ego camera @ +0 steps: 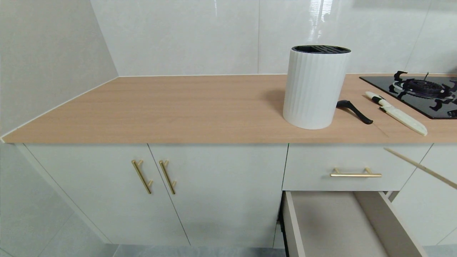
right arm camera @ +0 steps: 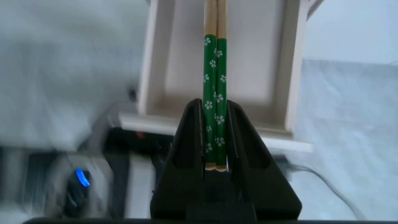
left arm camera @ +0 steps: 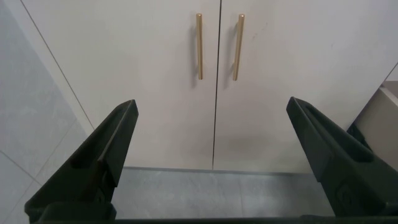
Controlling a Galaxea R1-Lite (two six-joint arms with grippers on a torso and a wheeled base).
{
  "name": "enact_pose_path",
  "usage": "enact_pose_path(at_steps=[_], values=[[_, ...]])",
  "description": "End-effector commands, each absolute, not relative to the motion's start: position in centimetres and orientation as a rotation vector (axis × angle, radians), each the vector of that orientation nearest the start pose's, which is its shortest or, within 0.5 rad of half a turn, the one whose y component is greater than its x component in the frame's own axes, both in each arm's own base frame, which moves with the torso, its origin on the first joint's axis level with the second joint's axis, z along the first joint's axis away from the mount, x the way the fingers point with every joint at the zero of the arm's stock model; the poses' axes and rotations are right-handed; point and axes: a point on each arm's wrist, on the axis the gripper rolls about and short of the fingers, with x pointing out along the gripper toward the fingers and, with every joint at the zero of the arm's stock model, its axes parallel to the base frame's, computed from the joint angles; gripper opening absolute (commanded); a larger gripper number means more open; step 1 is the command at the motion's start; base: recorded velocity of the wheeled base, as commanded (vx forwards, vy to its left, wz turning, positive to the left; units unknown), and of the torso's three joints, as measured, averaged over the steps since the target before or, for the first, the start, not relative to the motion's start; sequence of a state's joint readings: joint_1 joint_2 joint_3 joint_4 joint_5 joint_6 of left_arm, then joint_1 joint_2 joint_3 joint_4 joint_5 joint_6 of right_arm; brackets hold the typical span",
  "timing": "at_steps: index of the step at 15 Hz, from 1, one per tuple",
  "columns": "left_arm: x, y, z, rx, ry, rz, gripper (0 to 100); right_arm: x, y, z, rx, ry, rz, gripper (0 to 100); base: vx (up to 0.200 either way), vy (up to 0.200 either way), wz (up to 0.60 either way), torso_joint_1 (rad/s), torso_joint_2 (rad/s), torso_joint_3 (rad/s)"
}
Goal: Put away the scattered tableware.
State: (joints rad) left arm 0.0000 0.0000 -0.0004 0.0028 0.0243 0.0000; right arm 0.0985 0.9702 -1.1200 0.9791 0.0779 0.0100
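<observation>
While my right gripper [right arm camera: 214,115] pinches the green-tipped wooden chopsticks [right arm camera: 214,68], they point lengthwise into the open white drawer [right arm camera: 155,62] (left gripper [left arm camera: 211,104] spread wide, empty).

Wooden chopsticks [right arm camera: 215,62], green floral ends, side by side, pinched in right tool [right arm camera: 215,124], low right of the white ribbed holder [ego camera: 314,89]. Cream knife [ego camera: 396,113] flat on table [ego camera: 178,107], right of holder. Black-handled utensil [ego camera: 354,111] just beside holder, head hidden.

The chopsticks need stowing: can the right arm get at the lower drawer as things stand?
Probably yes. The lower drawer is pulled open, and the right gripper, shut on the chopsticks, is aimed at its inside with nothing visible between them.
</observation>
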Motion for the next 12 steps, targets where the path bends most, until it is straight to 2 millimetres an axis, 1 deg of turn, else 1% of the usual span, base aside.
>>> enact_pose_path(at_steps=[1,2,3,4,6,8,9,11,12], values=[[-2.3,0.1,7.6,0.000,0.003,0.025,100,7.8,1.2,25.6,-0.038,0.960,0.199,0,0.000,0.000,0.00,0.000,0.00,0.000],[-2.3,0.1,7.5,0.000,0.005,0.025,100,9.3,1.6,24.3,-0.051,1.060,0.217,0,0.000,0.000,0.00,0.000,0.00,0.000],[-2.3,0.1,7.5,0.000,0.005,0.025,100,10.4,1.9,23.2,-0.060,1.134,0.223,0,0.000,0.000,0.00,0.000,0.00,0.000],[-2.3,0.1,7.5,0.000,0.005,0.025,100,12.1,2.3,21.2,-0.073,1.267,0.230,0,0.000,0.000,0.00,0.000,0.00,0.000],[-2.3,0.1,7.5,0.000,0.005,0.025,100,15.5,3.2,18.0,-0.090,1.455,0.230,0,0.000,0.000,0.00,0.000,0.00,0.000],[-2.3,0.1,7.5,0.000,0.005,0.025,100,17.1,3.7,16.4,-0.089,1.516,0.225,0,0.000,0.000,0.00,0.000,0.00,0.000],[-2.3,0.1,7.5,0.000,0.005,0.025,100,17.5,4.4,15.8,-0.088,1.496,0.230,0,0.000,0.000,0.00,0.000,0.00,0.000],[-2.3,0.1,7.5,0.000,0.005,0.025,100,18.3,6.1,14.8,-0.003,1.442,0.173,0,0.000,0.000,0.00,0.000,0.00,0.000],[-2.3,0.1,7.5,0.000,0.005,0.025,100,18.6,6.9,14.2,0.031,1.444,0.143,0,0.000,0.000,0.00,0.000,0.00,0.000]])
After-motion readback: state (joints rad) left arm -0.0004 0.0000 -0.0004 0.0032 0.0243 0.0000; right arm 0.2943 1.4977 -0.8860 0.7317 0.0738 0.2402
